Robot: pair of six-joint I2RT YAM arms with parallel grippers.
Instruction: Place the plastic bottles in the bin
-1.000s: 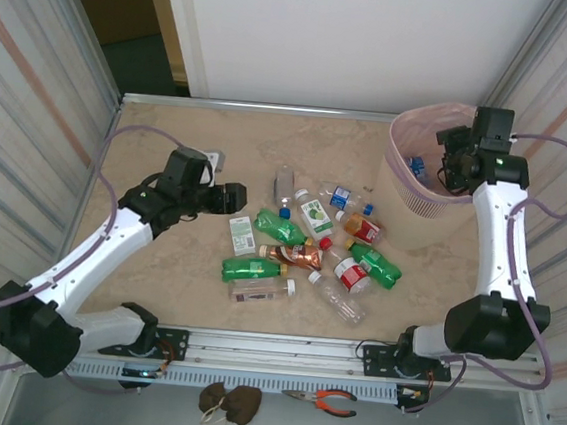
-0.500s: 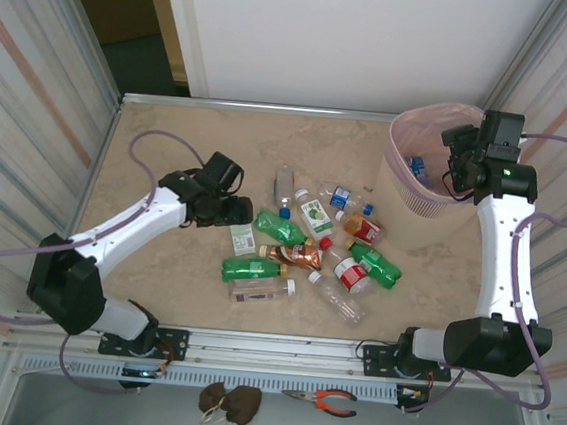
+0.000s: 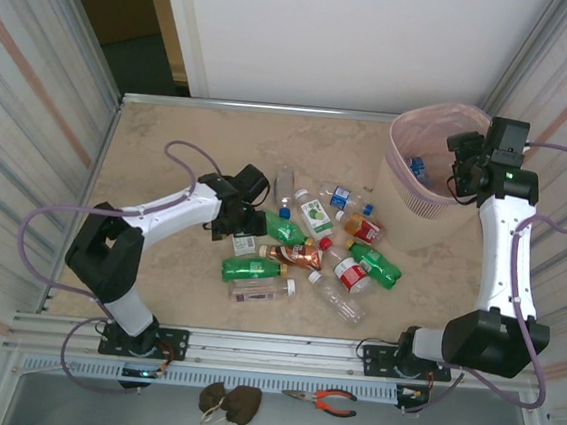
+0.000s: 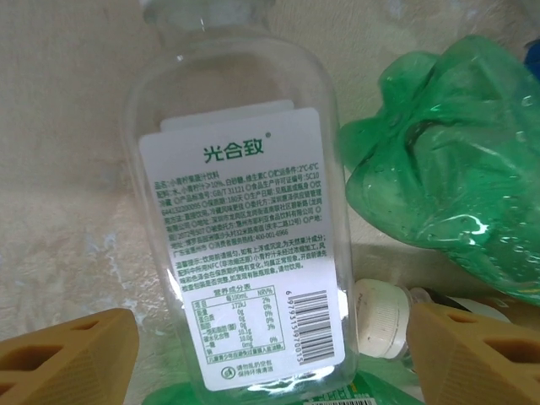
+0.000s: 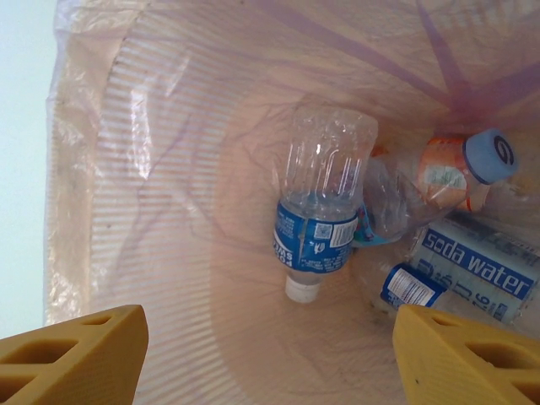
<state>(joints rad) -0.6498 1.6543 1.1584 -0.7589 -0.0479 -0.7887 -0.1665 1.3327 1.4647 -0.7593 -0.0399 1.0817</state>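
Left hand point(image 4: 270, 346) hovers open over a clear, flat-sided plastic bottle with a white label printed in green point(image 4: 240, 253), one tan finger on either side and neither touching it. This bottle lies flat on the beige worktop point(image 3: 159, 150) at the left edge of the heap, well apart from the beige perforated bin lined in pink point(image 3: 405, 199). Its long axis runs between the fingers in the left wrist view, with the neck pointing away from the wrist. A good pick would come lower and close across the labelled body, square to that axis. The right-side finger should stay off the white cap point(image 4: 381, 316) and the crumpled green bottle point(image 4: 439, 169) just beside it. Right hand point(image 5: 270, 346) hangs open and empty above the bin.
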